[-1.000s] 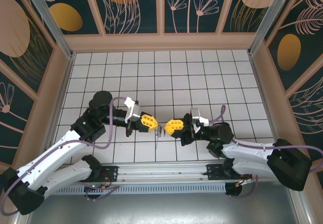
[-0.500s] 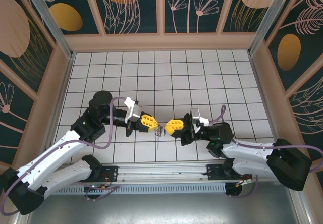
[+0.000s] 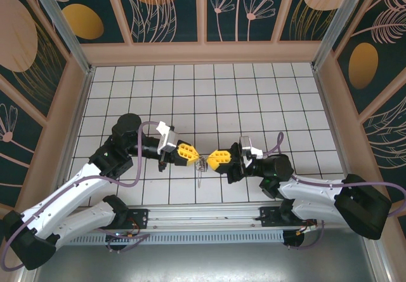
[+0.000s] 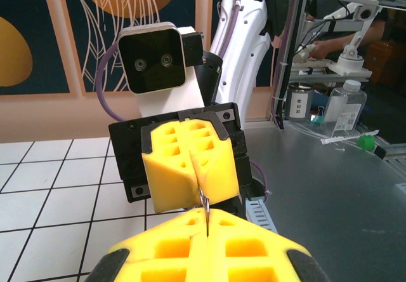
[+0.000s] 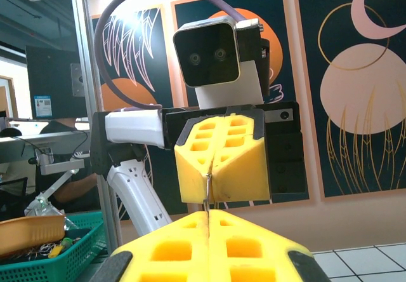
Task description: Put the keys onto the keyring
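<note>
My left gripper (image 3: 194,159) and right gripper (image 3: 210,162) meet tip to tip high over the tiled floor, both shut. In the left wrist view a thin straight silver blade, the keys (image 4: 207,217), is pinched edge-on in my left gripper (image 4: 206,223). A curved silver wire of the keyring (image 4: 203,199) comes out of the right gripper (image 4: 194,192) and touches it. From the right wrist the same thin metal (image 5: 207,190) spans the gap between the left gripper (image 5: 210,175) and my right gripper (image 5: 208,221). A thin pale strand (image 3: 198,179) hangs below the tips.
Wooden walls (image 3: 203,53) enclose the white tiled floor (image 3: 209,98) on three sides. The arm bases and a metal rail (image 3: 203,218) run along the near edge. Open floor lies behind both grippers.
</note>
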{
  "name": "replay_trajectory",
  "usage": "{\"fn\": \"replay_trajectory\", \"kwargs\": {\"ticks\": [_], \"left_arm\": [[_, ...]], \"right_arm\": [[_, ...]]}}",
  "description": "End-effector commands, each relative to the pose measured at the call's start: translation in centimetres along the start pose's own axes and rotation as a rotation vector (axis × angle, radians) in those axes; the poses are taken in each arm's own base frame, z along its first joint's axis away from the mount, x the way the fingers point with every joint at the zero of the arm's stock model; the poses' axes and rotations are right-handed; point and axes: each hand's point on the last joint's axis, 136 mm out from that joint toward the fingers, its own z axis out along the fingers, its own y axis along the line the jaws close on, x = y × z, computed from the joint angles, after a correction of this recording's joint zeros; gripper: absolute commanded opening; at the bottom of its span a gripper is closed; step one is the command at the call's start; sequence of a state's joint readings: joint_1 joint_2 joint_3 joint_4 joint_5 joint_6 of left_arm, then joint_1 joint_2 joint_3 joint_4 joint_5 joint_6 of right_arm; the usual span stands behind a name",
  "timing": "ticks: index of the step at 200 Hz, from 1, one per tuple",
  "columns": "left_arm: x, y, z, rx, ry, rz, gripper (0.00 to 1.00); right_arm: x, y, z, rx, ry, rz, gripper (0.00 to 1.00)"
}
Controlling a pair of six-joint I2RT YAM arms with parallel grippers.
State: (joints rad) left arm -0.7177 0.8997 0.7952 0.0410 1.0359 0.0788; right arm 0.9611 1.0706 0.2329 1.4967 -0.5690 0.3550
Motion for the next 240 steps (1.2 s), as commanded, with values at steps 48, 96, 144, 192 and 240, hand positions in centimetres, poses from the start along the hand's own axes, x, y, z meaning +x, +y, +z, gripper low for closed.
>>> {"fn": "replay_trajectory", "kwargs": {"ticks": [48,96,144,192,240], "left_arm": [[-1.39,-0.07,-0.1,0.006,-0.025,0.053,0.0],[-1.42,-0.12,-0.11,0.01,-0.026,0.052,0.0],[-1.41,-0.03,-0.08,0.01,-0.029,0.049,0.0],[-1.2,0.08,-0.01,0.01,-0.026,0.043,0.0],[-0.95,0.35,0.08,0.003,-0.02,0.032,0.0]], "right_arm": [[-1.8,0.48,0.23,-0.026,-0.065,-0.035,0.0],[-1.82,0.41,0.31,-0.024,-0.066,-0.035,0.0],[-1.87,0.34,0.47,-0.026,-0.067,-0.036,0.0],[-1.86,0.23,0.57,-0.024,-0.067,-0.039,0.0],[-1.99,0.21,0.63,-0.022,-0.069,-0.044,0.0]]}}
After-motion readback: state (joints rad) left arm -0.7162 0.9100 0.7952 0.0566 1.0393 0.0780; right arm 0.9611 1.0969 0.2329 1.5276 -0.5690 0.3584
